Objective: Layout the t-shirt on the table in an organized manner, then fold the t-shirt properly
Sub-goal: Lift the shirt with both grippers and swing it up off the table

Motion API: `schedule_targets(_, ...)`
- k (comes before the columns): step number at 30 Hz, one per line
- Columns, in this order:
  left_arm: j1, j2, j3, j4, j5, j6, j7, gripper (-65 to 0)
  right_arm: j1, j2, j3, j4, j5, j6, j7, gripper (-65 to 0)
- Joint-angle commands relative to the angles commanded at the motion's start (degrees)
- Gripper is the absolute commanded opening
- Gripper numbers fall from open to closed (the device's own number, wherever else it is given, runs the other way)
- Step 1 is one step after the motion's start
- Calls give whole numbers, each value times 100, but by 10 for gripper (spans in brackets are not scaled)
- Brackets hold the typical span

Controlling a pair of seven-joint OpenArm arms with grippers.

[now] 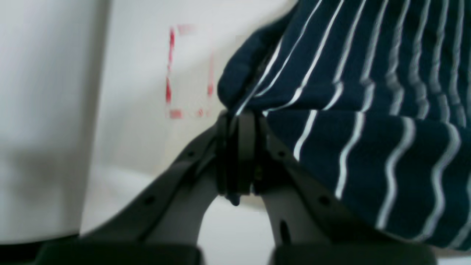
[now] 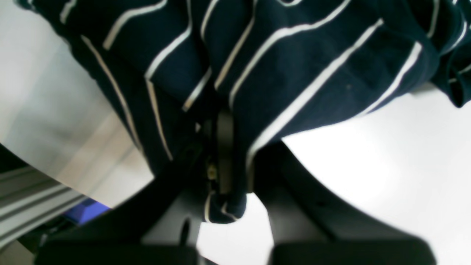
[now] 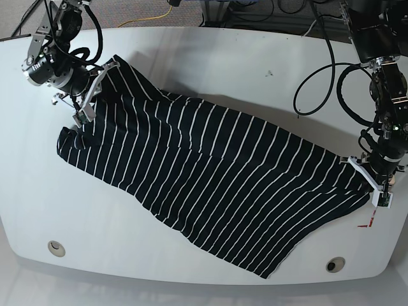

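Note:
The dark navy t-shirt (image 3: 210, 178) with thin white stripes lies stretched diagonally across the white table (image 3: 223, 57), from upper left to lower right. My right gripper (image 3: 95, 85) sits at the shirt's upper left end. In the right wrist view the right gripper (image 2: 224, 147) is shut on a bunched fold of t-shirt (image 2: 279, 62) fabric. At the shirt's lower right end, near the table's right edge, is my left gripper (image 3: 370, 182). The left wrist view shows the left gripper (image 1: 239, 117) shut on the t-shirt (image 1: 368, 110) hem, over the table (image 1: 140, 121).
A small red rectangular marking (image 3: 366, 223) (image 1: 189, 71) lies on the table just beside the left gripper. Two round holes (image 3: 56, 247) (image 3: 335, 264) sit along the near edge. Black cables (image 3: 319, 70) hang over the back right of the table.

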Motion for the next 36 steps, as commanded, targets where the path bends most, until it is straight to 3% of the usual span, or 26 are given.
schedule_targets(8, -114, 9, 0, 580, -9, 0, 0, -650, 492, 510, 941, -9, 1468, 0, -9, -645)
schedule_targets(11, -220, 9, 0, 721, -9, 0, 0, -650, 721, 800, 1187, -35, 1785, 0, -18, -645)
schedule_targets(23, -1108, 9, -9, 747, -343, 0, 0, -650, 1512, 1495, 1248, -44, 1925, 0, -18, -645)
schedule_targets(36, -2295, 9, -9, 747, -993, 0, 0, -650, 2708, 1890, 1240, -44, 1925, 0, -9, -645)
